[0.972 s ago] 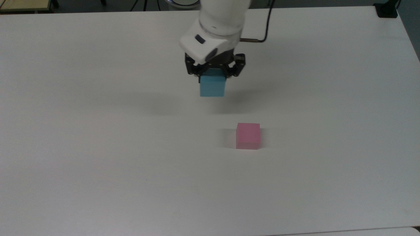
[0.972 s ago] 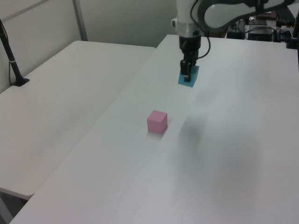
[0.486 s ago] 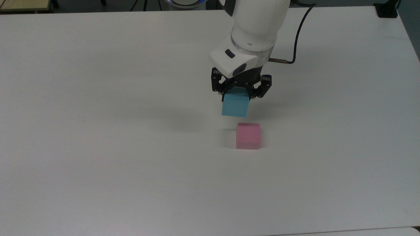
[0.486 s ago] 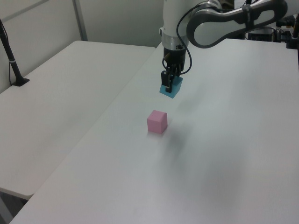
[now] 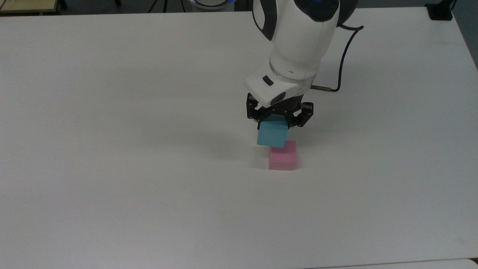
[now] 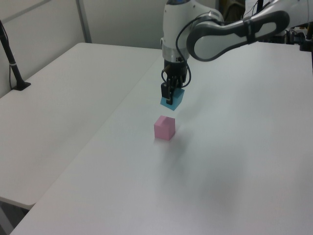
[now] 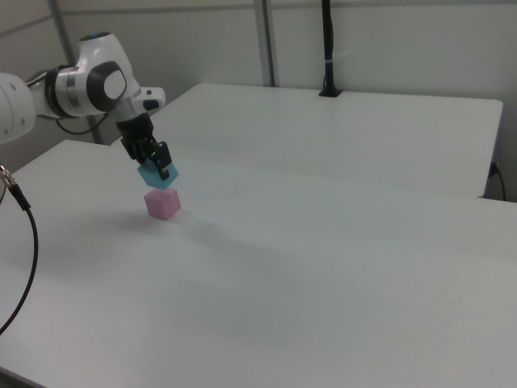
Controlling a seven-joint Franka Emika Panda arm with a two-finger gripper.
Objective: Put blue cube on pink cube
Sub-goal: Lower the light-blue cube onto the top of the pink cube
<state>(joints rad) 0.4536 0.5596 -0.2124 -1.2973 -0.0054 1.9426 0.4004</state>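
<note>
A white robot arm reaches down over a plain white table (image 5: pixel 112 149), and its black claw (image 5: pixel 279 120) is clenched around the blue cube (image 5: pixel 272 135), gripping it by its upper part. The blue cube hangs in the air, clear of the table, and is slightly tilted rather than level.

The pink cube (image 5: pixel 282 158) sits flat on the table. In the top view, the blue cube overlaps the pink cube's upper left corner, so it appears a little toward the top view's left and nearer the picture's upper edge than the pink one, not squarely above it. In the left view, the blue cube (image 6: pixel 171 99) hangs above and slightly behind the pink cube (image 6: pixel 165 128), with a gap of bare table showing between them; the claw (image 6: pixel 169 95) holds it from above. In the right view, the blue cube (image 7: pixel 158 175) is just above the pink cube (image 7: pixel 162 204), and the claw (image 7: pixel 156 162) is angled above both. From this angle the two cubes look almost touching, but whether they actually meet cannot be told.

A dark cable (image 5: pixel 341 59) loops out from the wrist of the arm on the top view's right. A soft shadow falls on the table beside the cubes, toward the top view's left.
</note>
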